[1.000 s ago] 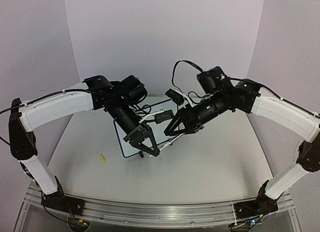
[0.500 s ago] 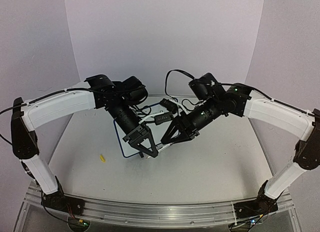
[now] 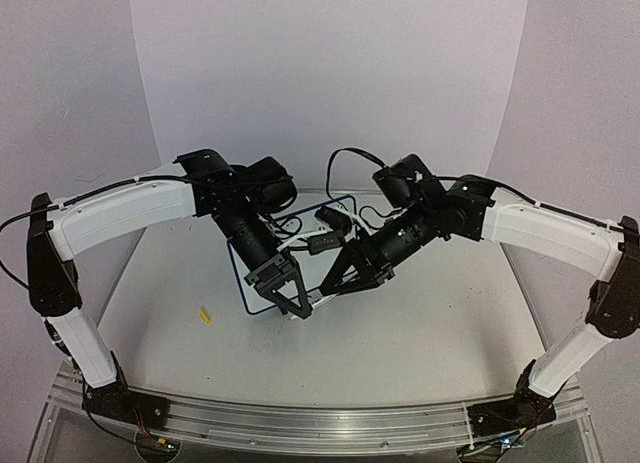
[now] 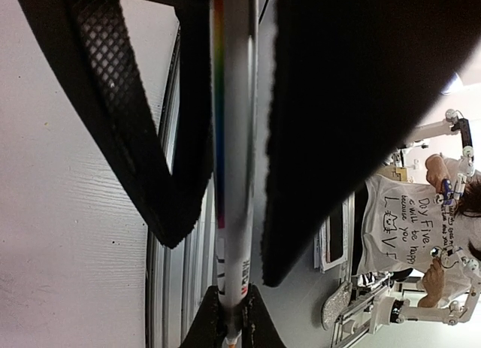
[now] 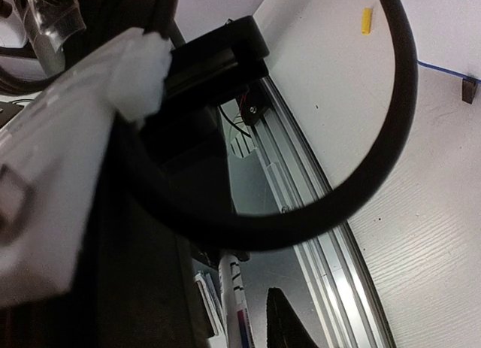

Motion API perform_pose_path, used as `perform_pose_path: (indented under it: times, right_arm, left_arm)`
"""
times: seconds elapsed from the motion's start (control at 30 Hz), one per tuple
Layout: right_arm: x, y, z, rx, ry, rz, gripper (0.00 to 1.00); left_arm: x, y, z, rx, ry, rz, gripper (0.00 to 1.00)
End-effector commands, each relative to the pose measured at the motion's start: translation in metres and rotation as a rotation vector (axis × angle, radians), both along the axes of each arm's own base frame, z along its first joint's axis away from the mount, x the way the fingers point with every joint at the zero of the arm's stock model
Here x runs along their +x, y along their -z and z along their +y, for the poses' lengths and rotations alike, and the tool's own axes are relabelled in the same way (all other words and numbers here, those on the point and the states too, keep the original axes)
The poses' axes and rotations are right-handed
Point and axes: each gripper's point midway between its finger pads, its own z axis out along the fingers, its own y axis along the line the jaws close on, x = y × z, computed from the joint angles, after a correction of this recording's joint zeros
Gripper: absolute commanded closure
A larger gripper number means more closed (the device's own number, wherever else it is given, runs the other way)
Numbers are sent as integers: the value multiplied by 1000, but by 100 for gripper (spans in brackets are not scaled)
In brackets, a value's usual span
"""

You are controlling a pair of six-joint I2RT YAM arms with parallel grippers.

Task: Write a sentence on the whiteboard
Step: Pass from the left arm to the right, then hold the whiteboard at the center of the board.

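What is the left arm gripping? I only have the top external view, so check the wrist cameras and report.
Observer: The left fingers are clamped on a marker, a white barrel with a rainbow stripe down its side.
Operator: Now tell me whether the right arm has it too.
Observer: Not fully. In the right wrist view the right fingers sit either side of the marker's end, but a gap shows between the barrel and one finger.
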Motion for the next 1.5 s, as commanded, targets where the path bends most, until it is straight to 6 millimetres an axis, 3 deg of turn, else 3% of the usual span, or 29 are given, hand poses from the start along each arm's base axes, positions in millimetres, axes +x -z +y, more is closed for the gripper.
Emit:
perform_pose_path:
  times: [0.0, 0.17, 0.27, 0.37, 0.47, 0.53, 0.63, 0.8, 0.9, 1.03, 1.2, 1.47]
  right_arm:
    - [6, -2, 20, 64, 1, -35, 81]
    - [8, -4, 20, 81, 13, -45, 99]
    - [10, -4, 19, 82, 29, -66, 100]
    - [13, -7, 14, 83, 59, -103, 100]
    - [21, -11, 5, 81, 109, -152, 100]
    - [29, -13, -3, 80, 153, -180, 100]
    - [39, -19, -13, 96, 219, -222, 100]
    - [47, -47, -27, 198, 330, -331, 100]
    - [51, -74, -38, 292, 412, -402, 100]
    - [61, -84, -51, 322, 519, -474, 100]
    - [73, -80, -60, 306, 598, -523, 100]
    - [77, -60, -65, 268, 555, -660, 100]
  left_arm:
    - [-9, -11, -16, -81, 76, -47, 100]
    - [-7, -8, -15, -64, 73, -68, 100]
    - [-2, -10, -16, -74, 52, -105, 97]
    - [7, -18, -17, -109, -2, -174, 74]
    - [21, -30, -13, -159, -85, -243, 39]
    - [34, -42, -9, -208, -159, -290, 24]
    - [53, -63, 4, -297, -287, -342, 11]
    - [91, -93, 34, -441, -564, -388, 6]
    - [98, -116, 46, -527, -660, -410, 5]
    - [120, -133, 66, -533, -820, -472, 5]
    - [159, -122, 104, -430, -990, -511, 5]
    - [186, -73, 133, -244, -955, -445, 5]
